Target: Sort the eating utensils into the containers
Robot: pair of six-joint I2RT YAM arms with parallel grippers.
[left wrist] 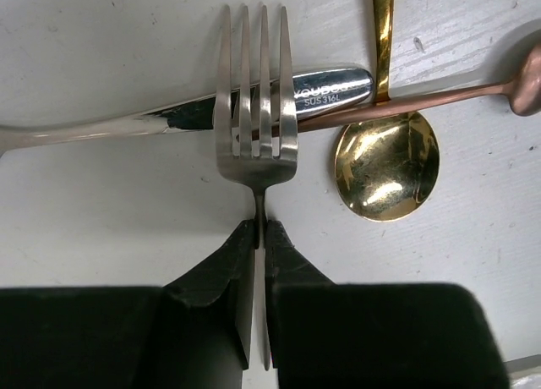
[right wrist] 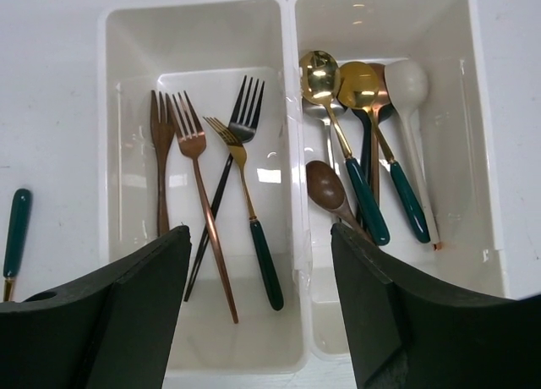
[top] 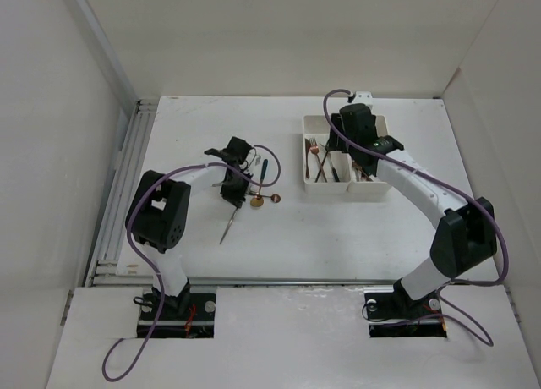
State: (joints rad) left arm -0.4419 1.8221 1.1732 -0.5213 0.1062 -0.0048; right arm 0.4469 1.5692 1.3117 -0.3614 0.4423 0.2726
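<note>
My left gripper [left wrist: 260, 230] [top: 233, 189] is shut on the thin neck of a silver fork [left wrist: 256, 127]. The fork's tines lie over a silver handle [left wrist: 331, 89] and a copper spoon's handle [left wrist: 439, 97]. A gold spoon bowl [left wrist: 387, 165] lies just to the right. In the top view a silver utensil [top: 228, 224] and the green-handled gold spoon lie around this gripper. My right gripper [right wrist: 262, 237] [top: 363, 152] is open and empty above the two white bins [right wrist: 288, 84] [top: 306, 165]. The left bin holds several forks [right wrist: 203, 178], the right bin several spoons [right wrist: 363, 144].
A green handle [right wrist: 17, 228] lies on the table left of the bins. White walls enclose the table on three sides, with a metal rail [top: 118, 194] along the left edge. The bins sit at the back right.
</note>
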